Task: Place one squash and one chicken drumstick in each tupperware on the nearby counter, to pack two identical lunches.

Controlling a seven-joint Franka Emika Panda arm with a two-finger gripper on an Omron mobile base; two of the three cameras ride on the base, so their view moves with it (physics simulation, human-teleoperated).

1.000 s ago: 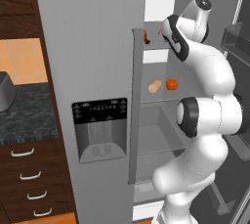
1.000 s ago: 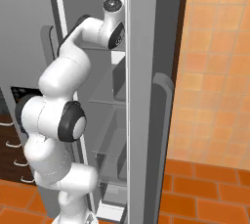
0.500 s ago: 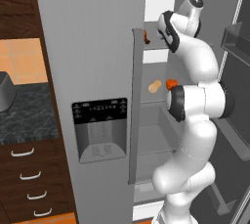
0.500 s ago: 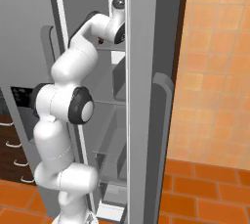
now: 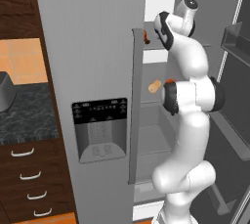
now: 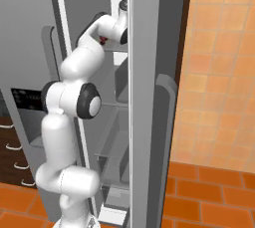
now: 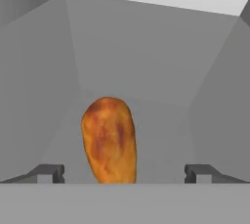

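A brown-orange chicken drumstick (image 7: 109, 140) lies on the grey floor of a fridge shelf, straight ahead of my gripper (image 7: 124, 174). The gripper is open, with one fingertip on each side of the drumstick and neither touching it. In the left base view the hand (image 5: 160, 30) reaches onto the fridge's upper shelf beside the small reddish drumstick (image 5: 146, 37). On the shelf below sit a tan piece of food (image 5: 155, 86) and an orange one (image 5: 169, 80); I cannot tell whether either is a squash. The tupperware is out of view. The counter (image 5: 24, 118) is at the left.
The fridge's closed left door (image 5: 93, 81), with its dispenser panel, stands between the counter and the open compartment. The open right door (image 6: 154, 97) flanks the arm on the other side. A grey rounded appliance (image 5: 5, 91) sits on the counter above the drawers (image 5: 27, 179).
The arm has straightened upward and pushed the hand deeper onto the upper shelf toward the drumstick. The gripper has stayed open.
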